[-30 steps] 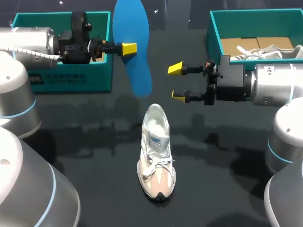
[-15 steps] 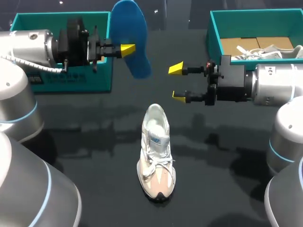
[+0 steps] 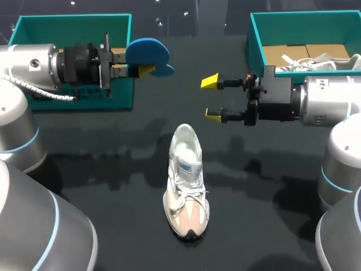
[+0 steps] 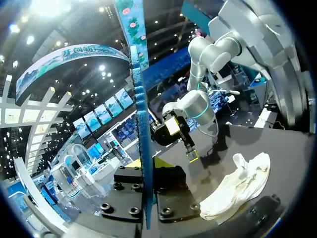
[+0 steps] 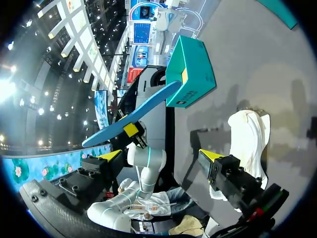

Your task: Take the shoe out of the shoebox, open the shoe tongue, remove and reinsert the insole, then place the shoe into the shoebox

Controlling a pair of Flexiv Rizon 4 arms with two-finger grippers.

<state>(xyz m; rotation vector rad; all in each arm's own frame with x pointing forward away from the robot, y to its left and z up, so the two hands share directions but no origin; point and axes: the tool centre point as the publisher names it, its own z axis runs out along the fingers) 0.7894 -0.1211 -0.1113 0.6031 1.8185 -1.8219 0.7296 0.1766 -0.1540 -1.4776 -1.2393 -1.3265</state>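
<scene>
The shoe is sitting upright at the middle of the desk, its long axis running twelve to six, toe pointing at six. The insole is hanging above the desk at the shoe's eleven, just beside the left box. The left tool is pinching it, with the arm stretching level from nine. The right tool is hovering at the shoe's one, fingers spread wide, its arm coming in level from three. The right box is holding another shoe.

Left claw clamps the blue insole edge-on, shoe beside it
</scene>
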